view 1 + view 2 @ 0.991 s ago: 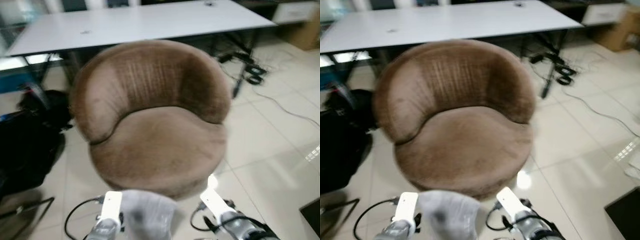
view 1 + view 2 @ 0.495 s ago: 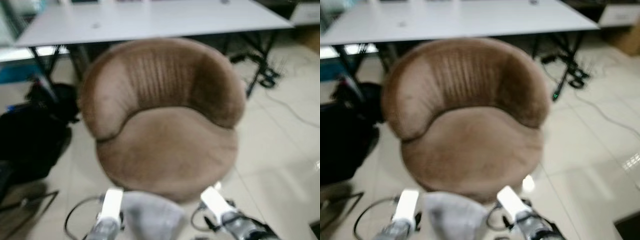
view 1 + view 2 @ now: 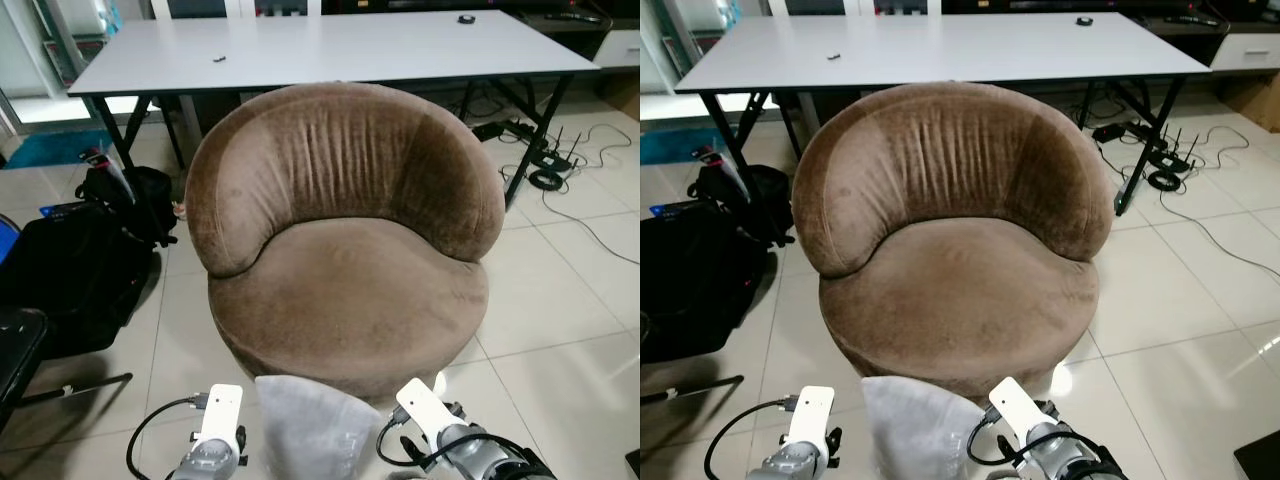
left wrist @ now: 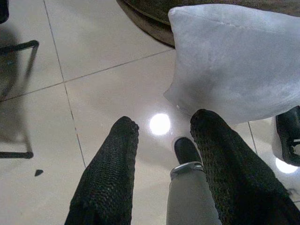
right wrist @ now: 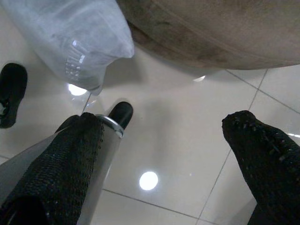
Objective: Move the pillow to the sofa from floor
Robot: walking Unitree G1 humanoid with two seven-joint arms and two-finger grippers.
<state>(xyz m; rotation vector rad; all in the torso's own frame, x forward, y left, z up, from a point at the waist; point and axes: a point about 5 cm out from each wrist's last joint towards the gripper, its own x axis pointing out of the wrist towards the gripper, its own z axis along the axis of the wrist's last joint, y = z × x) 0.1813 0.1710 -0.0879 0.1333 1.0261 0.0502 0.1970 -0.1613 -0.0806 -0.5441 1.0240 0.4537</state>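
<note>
Both tools hang low with fingers spread: our left tool [image 4: 159, 183] and right tool [image 5: 173, 159] flank the pillow [image 3: 310, 430] without pinching it. It sits between our wrists at the near edge, just before the sofa [image 3: 350, 280]. We judge it light, soft and squashy, its pale cover possibly slick, so squeezing both flanks seems safest. The sofa's near rim is low and its seat bare; a black bag [image 3: 70, 280] left and the table [image 3: 340, 45] beyond leave room.
</note>
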